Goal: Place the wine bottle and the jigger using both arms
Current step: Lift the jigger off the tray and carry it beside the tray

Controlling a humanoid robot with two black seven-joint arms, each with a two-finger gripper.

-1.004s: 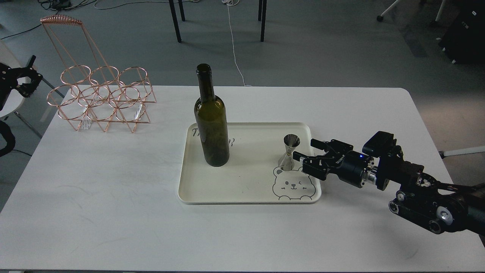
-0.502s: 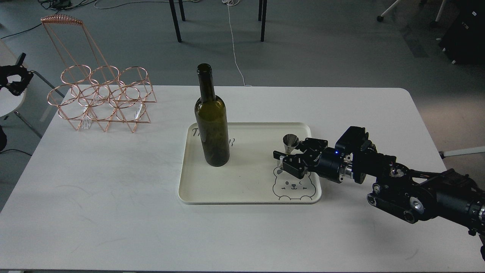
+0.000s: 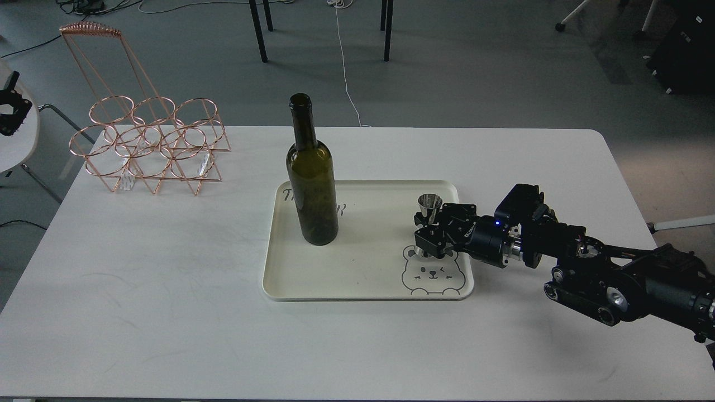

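The wine bottle [image 3: 311, 184], dark olive green and without a label, stands upright on the left part of a cream tray [image 3: 363, 279]. The small silver jigger [image 3: 429, 203] stands upright on the tray's right part, above a bear drawing. My right gripper [image 3: 425, 234] comes in from the right and its fingers are closed around the jigger's waist and lower cone, hiding them. The jigger's base looks to be on the tray. My left gripper [image 3: 8, 109] is at the far left edge, off the table, small and dark.
A copper wire bottle rack [image 3: 148, 145] with a tall handle stands at the table's back left corner. The white table [image 3: 167, 312] ends close behind the rack and tray. Chair legs and cables lie on the floor beyond.
My right gripper moved left onto the jigger and its fingers closed around it. My left gripper drew back toward the left edge. The bottle has not moved.
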